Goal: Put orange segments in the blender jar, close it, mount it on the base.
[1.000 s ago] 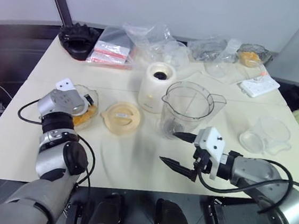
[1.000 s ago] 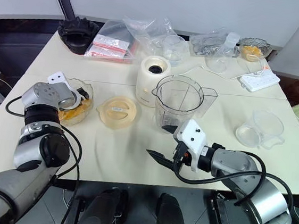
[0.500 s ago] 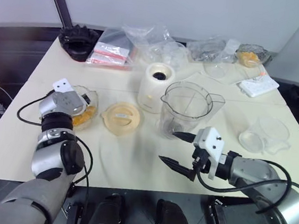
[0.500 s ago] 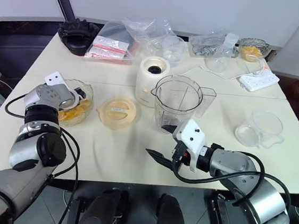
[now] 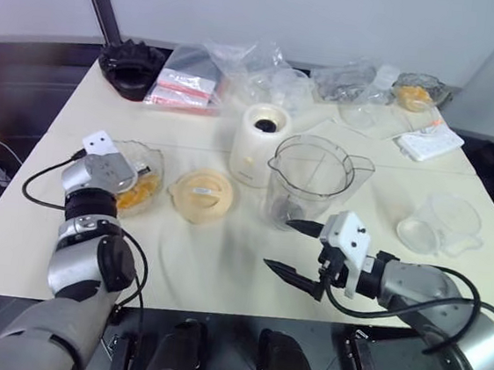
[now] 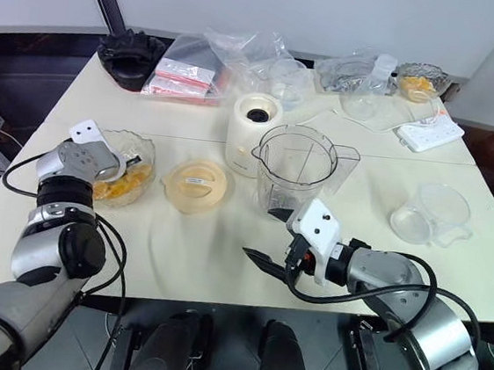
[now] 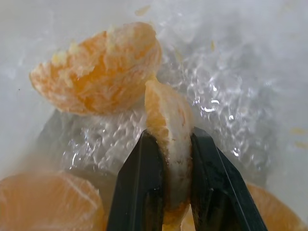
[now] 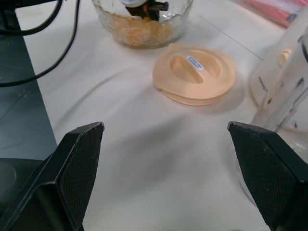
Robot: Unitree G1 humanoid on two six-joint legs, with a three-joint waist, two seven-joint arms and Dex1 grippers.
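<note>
Orange and glossy, the segment (image 7: pixel 169 126) you are after sits pinched edge-on between the two black fingers (image 7: pixel 139 187) of your left gripper (image 7: pixel 169 159), down inside the glass bowl (image 5: pixel 151 159); more segments (image 7: pixel 98 70) lie loose around it on the bowl's floor. Take the jar (image 5: pixel 311 185) as your landmark: it stands upright and uncapped near the middle of the table (image 5: pixel 212 261), and the bowl is well off to its left, near the table's left edge. Between bowl and jar, the pale-orange lid (image 5: pixel 200 194) lies flat on the table. The cream base (image 5: pixel 259 142) stands just behind the jar and slightly to its left, dark socket facing up, close beside it; whether they touch you cannot tell. Your right gripper (image 5: pixel 293 248) hovers just in front of the jar, over the near part of the table, its fingers (image 8: pixel 74 166) spread wide with nothing between them. To the jar's right, well apart, a smaller clear cup (image 5: pixel 442 225) rests on the table. Behind the jar, along the far edge, you have crumpled clear bags (image 5: pixel 250 70), a white power strip (image 5: pixel 426 142) and a black ridged ring (image 5: pixel 131 67) at the far left corner.
</note>
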